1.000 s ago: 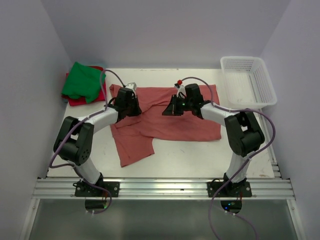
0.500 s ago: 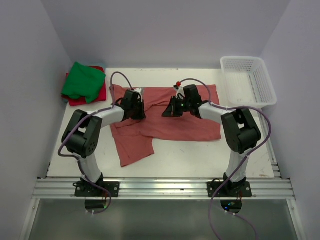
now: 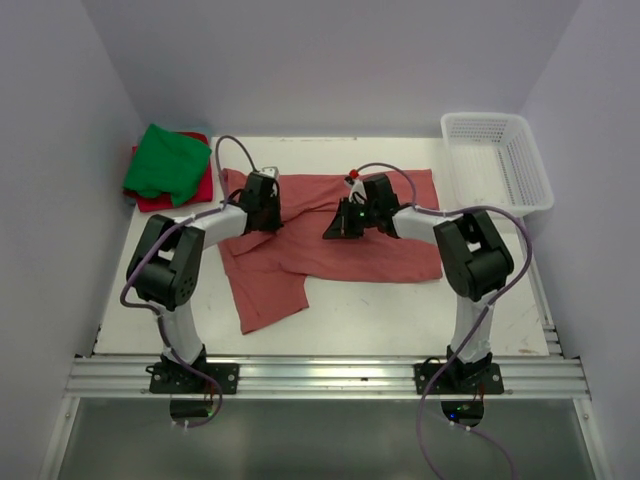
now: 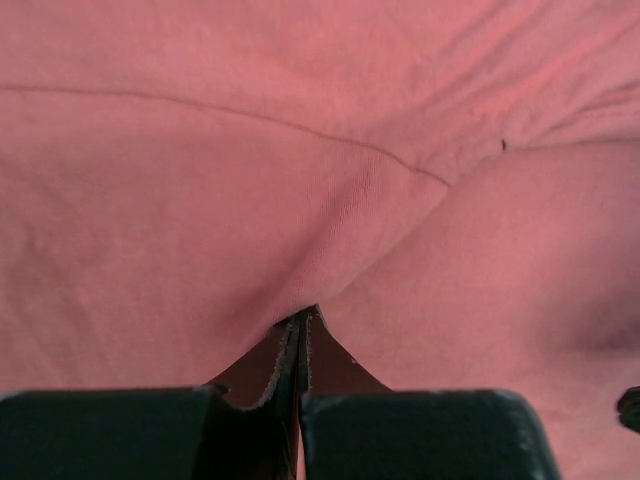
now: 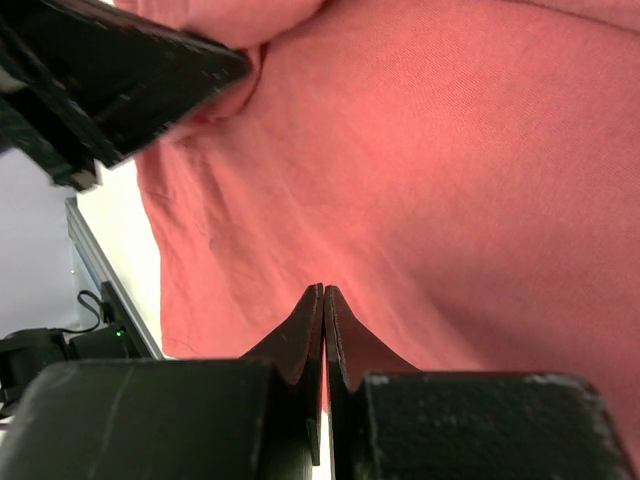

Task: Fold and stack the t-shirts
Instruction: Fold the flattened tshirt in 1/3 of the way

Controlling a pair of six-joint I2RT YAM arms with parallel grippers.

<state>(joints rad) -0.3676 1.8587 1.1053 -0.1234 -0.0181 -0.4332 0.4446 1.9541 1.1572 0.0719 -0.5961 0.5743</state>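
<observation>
A large brick-red t-shirt (image 3: pixel 340 235) lies spread and rumpled across the middle of the table, one sleeve trailing toward the front left. It fills the left wrist view (image 4: pixel 300 150) and most of the right wrist view (image 5: pixel 450 170). My left gripper (image 3: pixel 270 218) is down on its left part, shut, with a ridge of cloth bunched at the tips (image 4: pixel 302 316). Over the shirt's centre my right gripper (image 3: pixel 330 230) is shut with nothing seen between the jaws (image 5: pixel 322 290). A green t-shirt (image 3: pixel 165 160) lies on a red-pink one (image 3: pixel 165 198) at the back left.
A white mesh basket (image 3: pixel 497 211) stands at the back right corner. White table surface (image 3: pixel 400 310) shows in front of the shirt. Walls close in on the left, back and right. In the right wrist view the left gripper's fingers (image 5: pixel 120 80) cross the top left.
The left arm's elbow swung right and its gripper shifted slightly on the shirt. The right gripper edged a little left. Both stayed shut, and the shirt's outline looks unchanged.
</observation>
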